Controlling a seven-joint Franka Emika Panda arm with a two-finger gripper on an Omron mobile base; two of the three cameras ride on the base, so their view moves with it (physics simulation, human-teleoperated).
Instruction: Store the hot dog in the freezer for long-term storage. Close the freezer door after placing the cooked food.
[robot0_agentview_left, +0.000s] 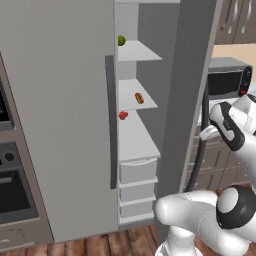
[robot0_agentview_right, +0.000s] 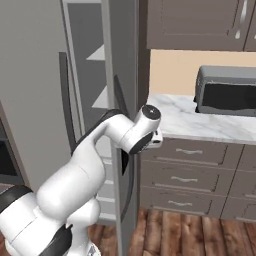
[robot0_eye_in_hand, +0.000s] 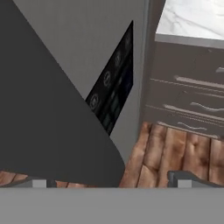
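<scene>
Left base view shows the hot dog (robot0_agentview_left: 139, 98) on a freezer (robot0_agentview_left: 131, 95) shelf; my gripper (robot0_eye_in_hand: 109, 183), wide open and empty, sits by the door (robot0_agentview_left: 187, 100). I should push squarely, steadily.

We count one hot dog (robot0_agentview_left: 139, 98), lying on a white shelf (robot0_agentview_left: 142, 102) of the freezer (robot0_agentview_left: 60, 115). We count one green round item (robot0_agentview_left: 121, 40) at the left edge of the shelf above, and one red item (robot0_agentview_left: 123, 115) at the left edge of the shelf below. Three white shelves are visible, with three white drawers (robot0_agentview_left: 138, 171) stacked beneath them. The freezer shows two doors: one plain door and one freezer door (robot0_agentview_left: 187, 95) standing open, each with one long dark handle. One toaster oven (robot0_agentview_right: 226, 91) stands on the worktop (robot0_agentview_right: 200, 122). Under that worktop we count three drawer fronts (robot0_agentview_right: 189, 151) stacked in one column.
</scene>
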